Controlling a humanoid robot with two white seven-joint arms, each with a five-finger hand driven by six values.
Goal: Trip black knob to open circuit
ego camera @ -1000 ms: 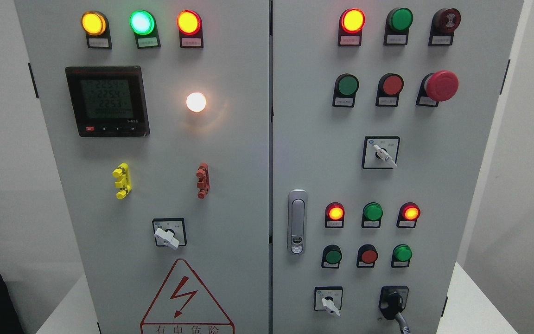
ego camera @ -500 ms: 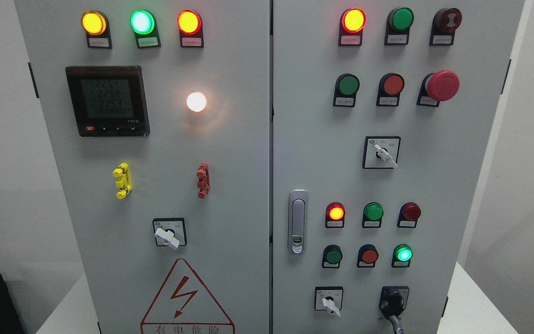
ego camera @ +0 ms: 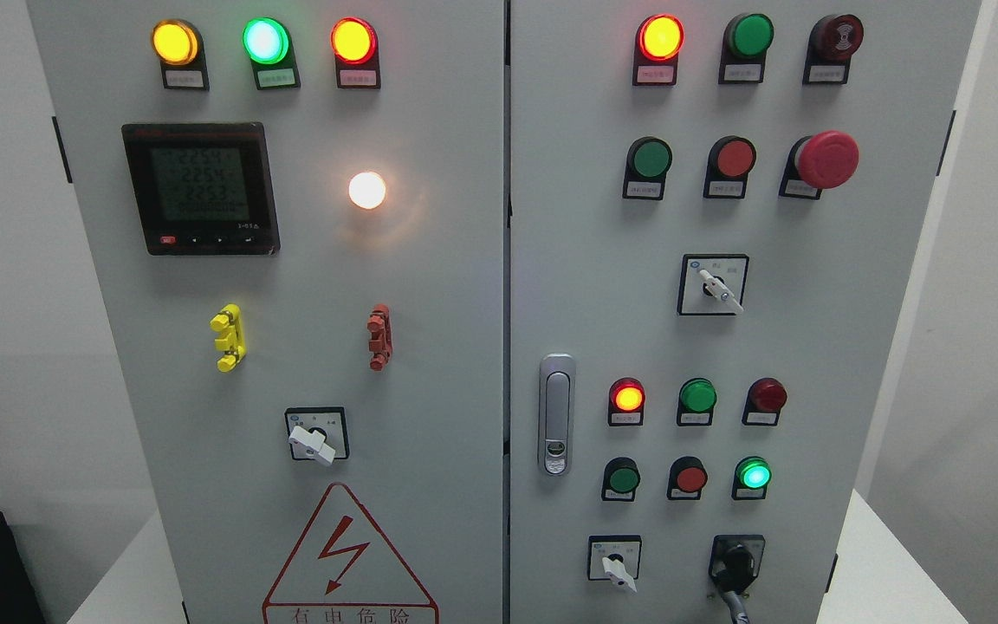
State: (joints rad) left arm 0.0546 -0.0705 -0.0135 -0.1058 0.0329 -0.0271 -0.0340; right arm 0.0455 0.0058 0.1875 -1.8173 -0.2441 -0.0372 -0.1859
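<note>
Right hand [ego camera: 736, 610] barely made it into the shot, just a grey sliver poking up from the bottom edge at about 5 o'clock, touching or nearly touching the underside of the black knob [ego camera: 735, 560]. Honestly couldn't tell whether it was open, closed or gripping anything, too little of it showed. No sign of the left hand. The knob itself sat in a black plate low on the right door of the grey cabinet [ego camera: 811, 347], with a white selector switch [ego camera: 613, 568] just beside it at its 9 o'clock. At the knob's 12 o'clock ran a row of three pushbuttons, and the green pushbutton [ego camera: 754, 474] at the right end was glowing. One row higher were three lamps: the red lamp [ego camera: 627, 397] on the left was lit and the other two were dark. A silver door latch [ego camera: 556, 414] sat near the door seam. Further up was another selector [ego camera: 712, 286], then the big red mushroom button [ego camera: 826, 159] at roughly 1 o'clock. Over on the left door, the meter [ego camera: 200, 188] showed digits and a white lamp [ego camera: 366, 190] was shining at its 3 o'clock.
</note>
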